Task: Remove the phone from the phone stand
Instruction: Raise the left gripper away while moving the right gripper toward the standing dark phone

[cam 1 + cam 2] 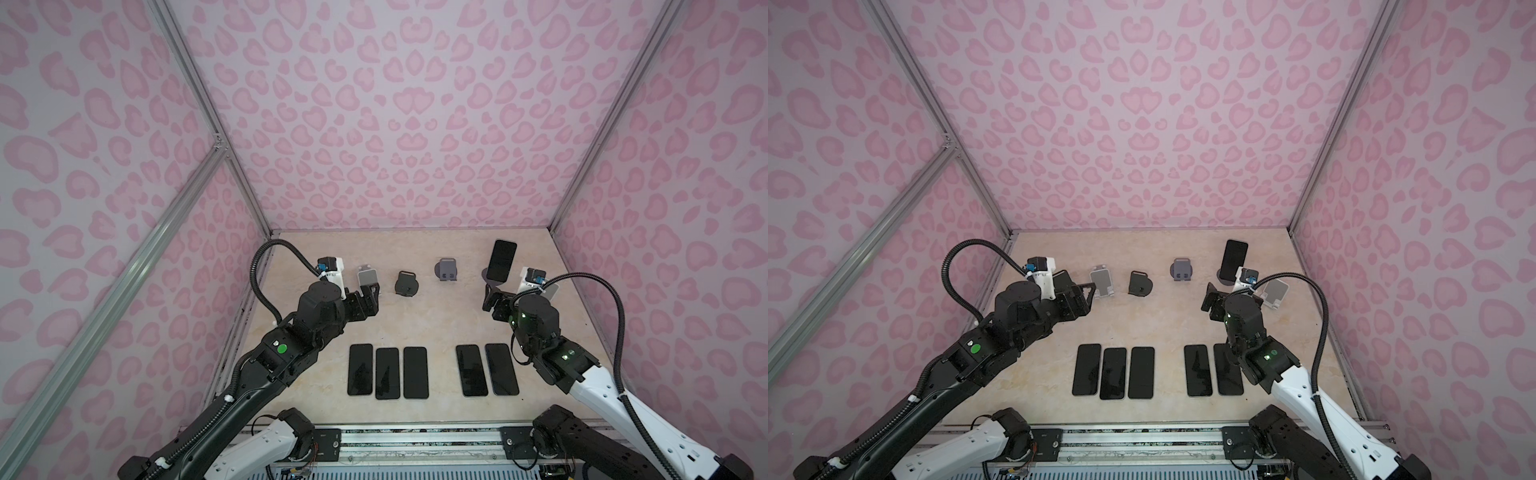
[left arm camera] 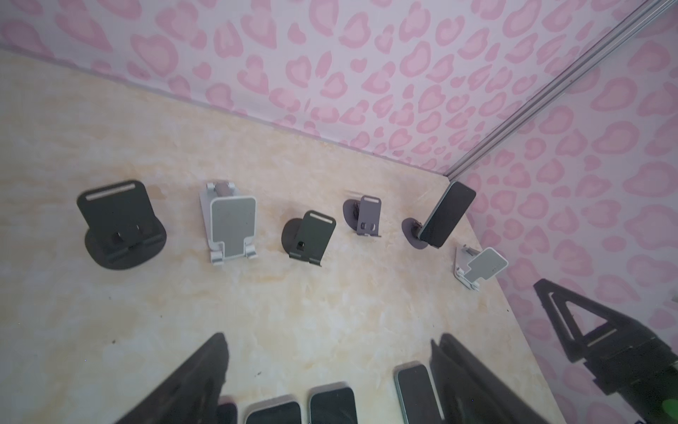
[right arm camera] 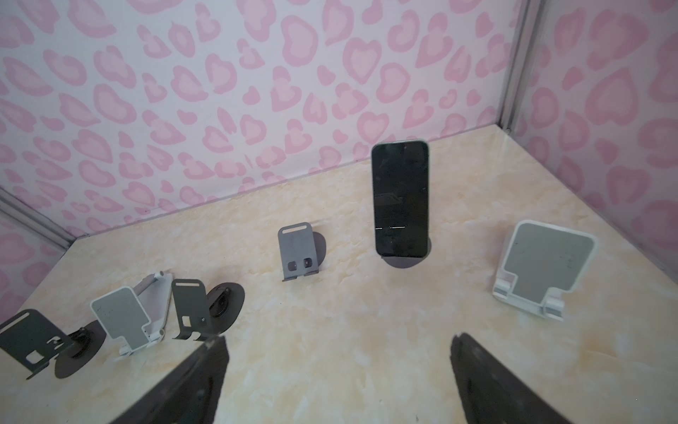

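Right gripper (image 3: pixel 339 341): jaws wide apart, empty. Phone (image 3: pixel 401 198) upright on dark round-base phone stand (image 3: pixel 403 262), ahead of right gripper, not touching. White stand (image 3: pixel 543 268) on one side of it, grey stand (image 3: pixel 298 253) on other. Left gripper (image 2: pixel 330 337): jaws spread, empty, well apart from phone. Five flat phones (image 1: pixel 415 372) lie behind both grippers.

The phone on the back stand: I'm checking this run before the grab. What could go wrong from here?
1. The phone leans tall on a small round-based stand; a nudge from the open right end effector could tip it or drag the stand along.
2. The white stand sits close beside it; a wide-spread finger might knock it.
3. Five flat phones lie near the front; a careless set-down could land on one.
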You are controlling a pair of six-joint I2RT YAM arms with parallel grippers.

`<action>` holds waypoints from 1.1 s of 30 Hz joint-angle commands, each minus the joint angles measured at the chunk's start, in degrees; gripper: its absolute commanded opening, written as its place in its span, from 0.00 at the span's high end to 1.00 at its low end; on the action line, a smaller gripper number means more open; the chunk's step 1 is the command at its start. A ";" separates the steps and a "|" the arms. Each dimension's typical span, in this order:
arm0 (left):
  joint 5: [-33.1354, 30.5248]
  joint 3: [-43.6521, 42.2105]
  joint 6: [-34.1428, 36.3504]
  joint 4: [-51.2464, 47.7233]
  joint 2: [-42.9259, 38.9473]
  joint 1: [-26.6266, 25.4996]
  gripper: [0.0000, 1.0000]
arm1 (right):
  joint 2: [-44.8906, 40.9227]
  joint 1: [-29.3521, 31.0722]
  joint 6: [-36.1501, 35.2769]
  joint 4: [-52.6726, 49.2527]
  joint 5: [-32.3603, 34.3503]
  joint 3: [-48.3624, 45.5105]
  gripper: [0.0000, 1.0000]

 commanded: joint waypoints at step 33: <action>-3.90 -26.36 -12.09 -9.11 -42.31 0.00 0.03 | 53.19 -21.45 -2.65 -19.66 -10.02 49.89 0.02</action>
